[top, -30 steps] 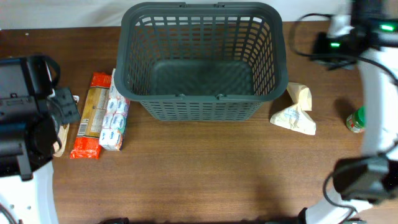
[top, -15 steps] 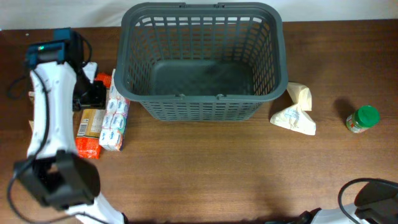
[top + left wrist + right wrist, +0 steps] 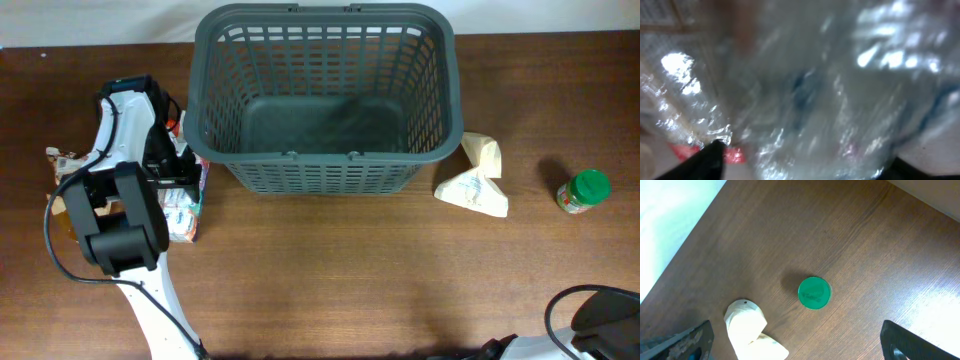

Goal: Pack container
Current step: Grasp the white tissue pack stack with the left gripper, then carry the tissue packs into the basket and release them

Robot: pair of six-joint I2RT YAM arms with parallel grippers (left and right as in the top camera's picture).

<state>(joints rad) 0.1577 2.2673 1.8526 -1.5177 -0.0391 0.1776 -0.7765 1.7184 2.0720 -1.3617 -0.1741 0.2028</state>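
The container (image 3: 325, 35), a large dark grey lattice basket, stands empty at the back middle of the table. Just left of it, my left gripper (image 3: 172, 170) hangs low over a clear-wrapped white and blue pack (image 3: 185, 208). In the left wrist view the shiny, blurred wrap of the pack (image 3: 830, 90) fills the frame, and my left gripper (image 3: 810, 162) is open with a dark tip at each lower corner. The right gripper (image 3: 800, 337) is open wide, high above bare wood. It holds nothing and does not show in the overhead view.
A green-lidded jar (image 3: 584, 191) (image 3: 814, 293) stands at the far right. A crumpled cream bag (image 3: 474, 180) (image 3: 747, 327) lies by the basket's right side. A red packet edge (image 3: 732, 155) shows beside the pack, and a brownish packet (image 3: 62, 160) lies at the left edge.
The left arm has swung in from the far left and come down over the packs beside the basket. The right arm has drawn back to the bottom right corner of the overhead view, uncovering the jar. Both grippers have opened.
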